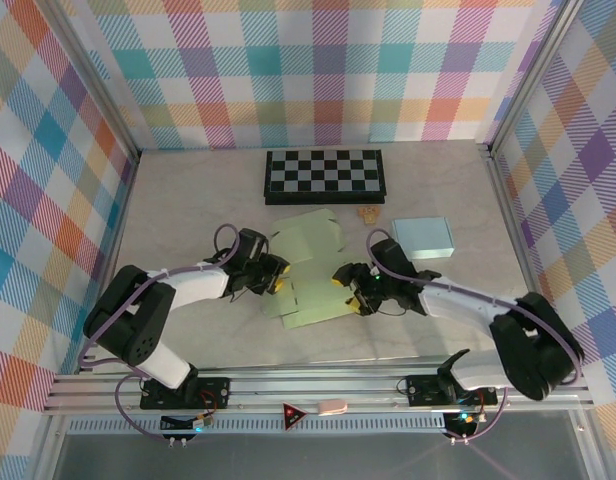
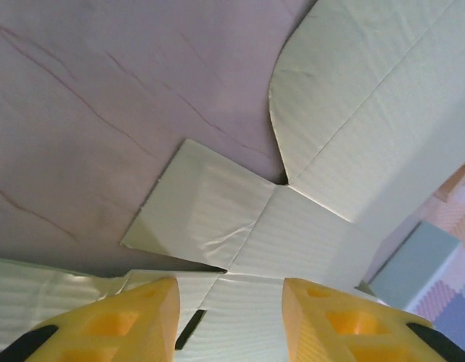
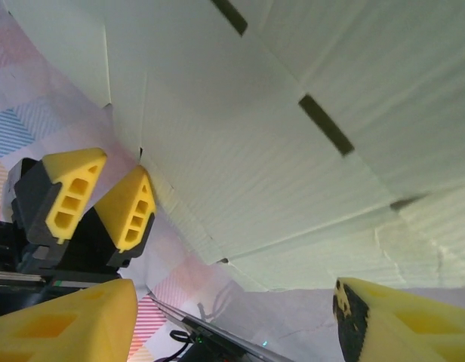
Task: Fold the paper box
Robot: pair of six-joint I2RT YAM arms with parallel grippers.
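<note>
Mid-fold state of the pale green flat cardboard box blank [image 1: 306,275], which lies near the middle of the marbled table [image 1: 188,210], nearer the near edge than the far one, with its panels and rounded flaps spread out and no wall standing yet. My left gripper [image 1: 275,274] sits at the blank's left margin, jaws partly apart and closed on nothing; the left wrist view shows a small square flap and a creased panel just beyond the yellow fingers [image 2: 134,317], a placement that, I judge, lets me steady or catch that flap. My right gripper [image 1: 345,276] sits at the opposite margin, jaws wide apart and empty. The right wrist view looks down on the slotted upper face of the sheet, so this side lies flat below my fingers, which will probably bend a panel along its crease. Working from both margins keeps the light sheet from sliding once one side lifts. A black-and-white chessboard [image 1: 324,176] lies at the far edge, and a light blue flat box [image 1: 422,237] lies toward the right edge, the box apart from the blank, the chessboard only a narrow gap from it. Folding is, by my estimate, at an early stage.
</note>
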